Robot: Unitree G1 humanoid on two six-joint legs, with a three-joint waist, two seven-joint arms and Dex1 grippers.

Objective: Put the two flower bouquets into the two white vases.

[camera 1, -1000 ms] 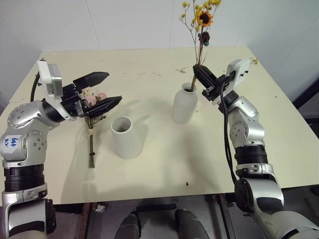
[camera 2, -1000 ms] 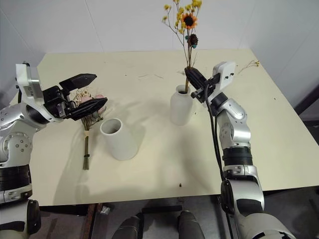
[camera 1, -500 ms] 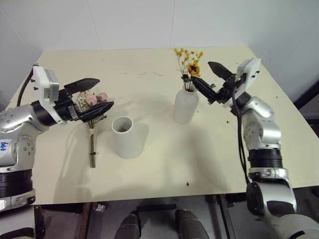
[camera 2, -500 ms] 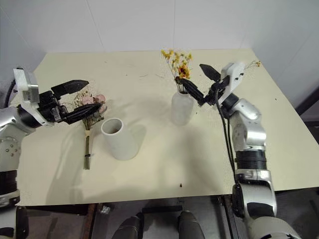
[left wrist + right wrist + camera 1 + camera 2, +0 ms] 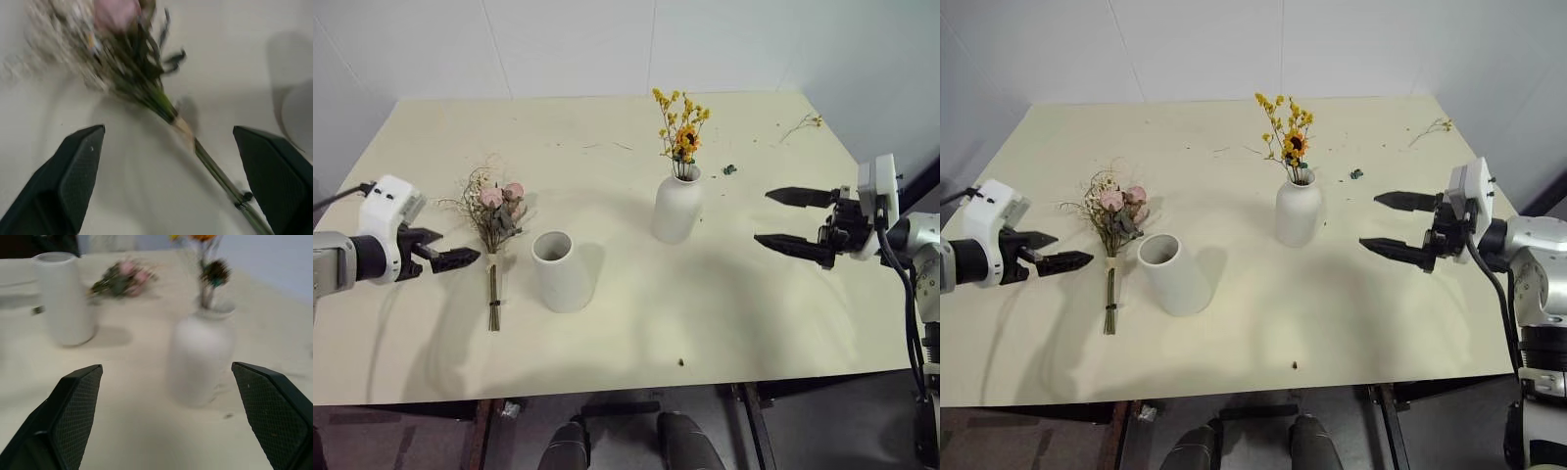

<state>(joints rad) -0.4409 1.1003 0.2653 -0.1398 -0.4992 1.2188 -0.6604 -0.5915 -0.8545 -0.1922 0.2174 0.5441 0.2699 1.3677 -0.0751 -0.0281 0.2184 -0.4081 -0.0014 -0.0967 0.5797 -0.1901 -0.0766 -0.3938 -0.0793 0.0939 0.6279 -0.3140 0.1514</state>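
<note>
Table: cream top, the largest item, carrying everything below. The landmark for all places here is the wide-mouthed vase.

Wide-mouthed vase: white tapered cylinder, upright, empty.

Bottle-shaped vase: white, narrow neck, upright, well apart from the wide-mouthed vase on its right and a little further back. It holds the yellow-orange spray, whose stems go down into the neck.

Rose bouquet: pink roses with dried grass, tied stems, lying flat on the table just beside the wide-mouthed vase on its left, heads pointing to the far edge. Not held.

Right gripper: far to the right of the wide-mouthed vase, beyond the bottle vase and apart from it; fingers spread wide, nothing between them.

Left gripper: to the left of the wide-mouthed vase, beyond the rose bouquet, near its stems without touching; fingers spread wide, empty. The left wrist view looks straight onto the bouquet's stems.

Loose sprig: far right corner of the table. Small dark bit: right of the bottle vase.

Progress, judged: one bouquet placed, one left. The rose bouquet is yet to be grasped, lifted and stood in the wide-mouthed vase.
</note>
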